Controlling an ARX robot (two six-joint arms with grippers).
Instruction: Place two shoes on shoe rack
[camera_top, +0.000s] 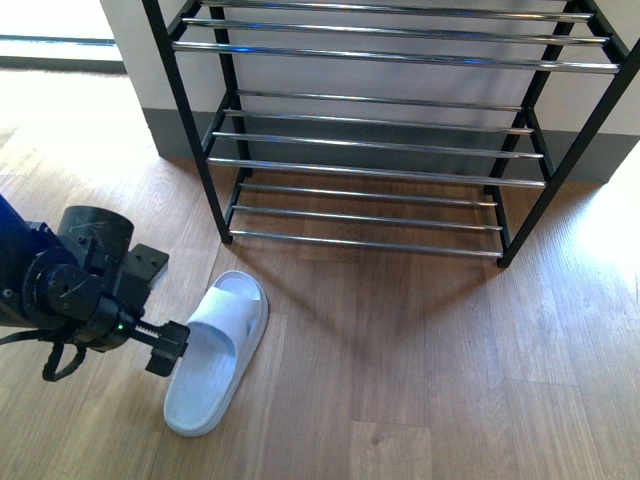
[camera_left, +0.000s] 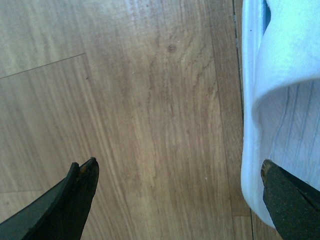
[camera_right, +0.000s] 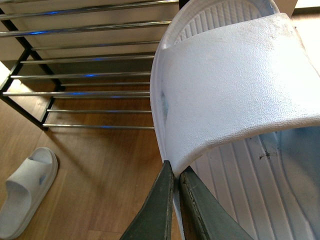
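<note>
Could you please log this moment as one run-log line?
left gripper: open, at edge of floor sandal | right gripper: shut on held sandal | shoe rack: visible tiers bare

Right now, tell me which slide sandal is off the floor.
The sandal pinched in the right gripper, held up before the shoe rack. The other sandal lies flat on the wood floor beside the open left gripper.

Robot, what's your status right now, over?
Left gripper, jaws open, beside the floor sandal. Right gripper shut on the second sandal, held before the shoe rack. Visible shelves bare, nothing blocking.
</note>
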